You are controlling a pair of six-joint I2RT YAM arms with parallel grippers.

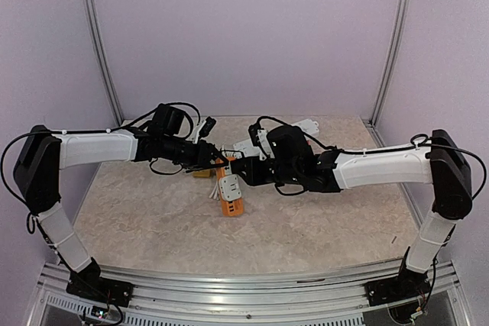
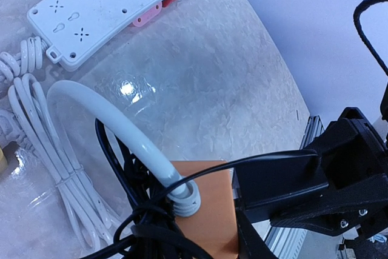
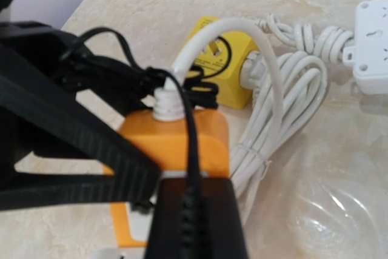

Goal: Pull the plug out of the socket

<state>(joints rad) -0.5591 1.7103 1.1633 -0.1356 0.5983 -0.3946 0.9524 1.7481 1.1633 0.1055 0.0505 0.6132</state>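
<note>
The right hand presses in against the orange socket strip; one black finger lies hard on the strip's end, and its jaws are clamped, though I cannot tell whether it is the strip they hold. The plug sits on the strip's top face just nearside of this hand, and the strip's long axis runs across the hand's reach. The left hand meets the strip's far end, slightly farther from the plug; its jaws are clamped too. A white cord arches beyond onto the counter.
</note>
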